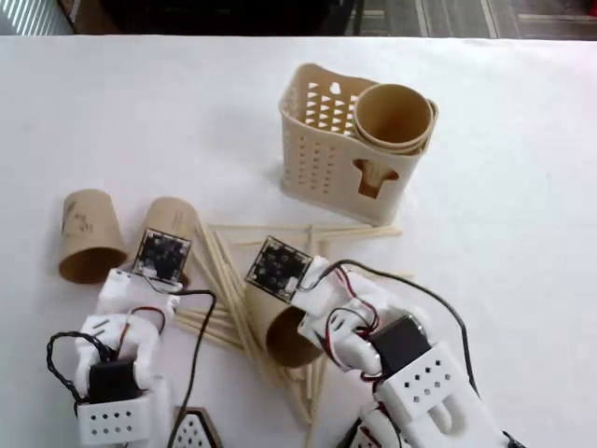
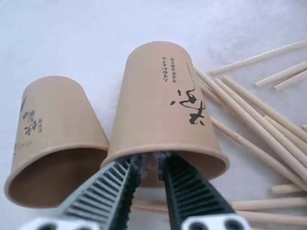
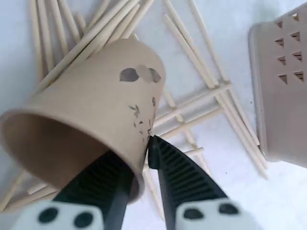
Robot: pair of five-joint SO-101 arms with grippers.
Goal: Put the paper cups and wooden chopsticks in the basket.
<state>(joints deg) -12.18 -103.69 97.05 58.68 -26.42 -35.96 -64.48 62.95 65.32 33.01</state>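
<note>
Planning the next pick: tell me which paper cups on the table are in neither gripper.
The far-left and middle cups; left gripper is only at the middle cup's mouth, right gripper pinches the right-hand cup.

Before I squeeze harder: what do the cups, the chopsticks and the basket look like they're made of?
Cups: thin brown paperboard, matte, with a rolled rim and printed marks; likely crushable. Chopsticks: pale bare wood, it seems, round and unvarnished. Basket: cream moulded plastic by its look, smooth, with rows of punched holes in the walls.

Three tan paper cups (image 1: 90, 238) (image 1: 173, 217) (image 1: 284, 341) are counted on the white tabletop (image 1: 513, 233). More are nested (image 1: 394, 114) in one cream perforated plastic basket (image 1: 322, 140). The thin wooden chopsticks (image 1: 233, 299) cannot be counted exactly.
</note>
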